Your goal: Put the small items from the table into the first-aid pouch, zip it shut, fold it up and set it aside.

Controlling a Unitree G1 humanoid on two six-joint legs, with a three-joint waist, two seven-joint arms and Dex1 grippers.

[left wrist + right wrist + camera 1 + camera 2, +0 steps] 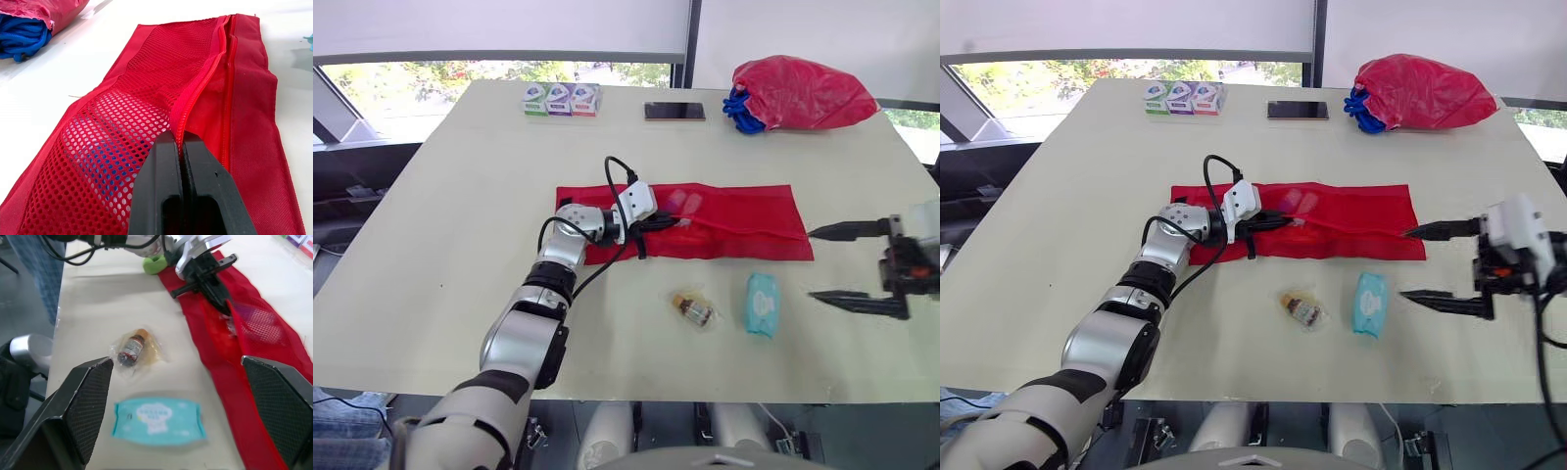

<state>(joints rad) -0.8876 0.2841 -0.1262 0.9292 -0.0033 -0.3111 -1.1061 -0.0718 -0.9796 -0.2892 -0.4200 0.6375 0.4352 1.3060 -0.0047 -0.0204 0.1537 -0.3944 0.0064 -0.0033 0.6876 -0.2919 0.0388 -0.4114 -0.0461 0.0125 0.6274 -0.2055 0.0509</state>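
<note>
The red first-aid pouch (734, 221) lies flat and unfolded at the table's middle, mesh side up. My left gripper (671, 222) rests on its left half, shut on the zipper line (195, 93). A blue and white item (98, 147) shows through the mesh. In front of the pouch lie a small bottle in a clear bag (693, 309) and a teal wipes packet (762, 304). My right gripper (813, 264) hovers open just past the pouch's right end, to the right of the wipes packet, holding nothing.
At the table's far edge stand three small boxes (561, 99), a dark phone (674, 111) and a red plastic bag with blue cord (800, 93). The table's front edge runs a short way in front of the bottle and wipes.
</note>
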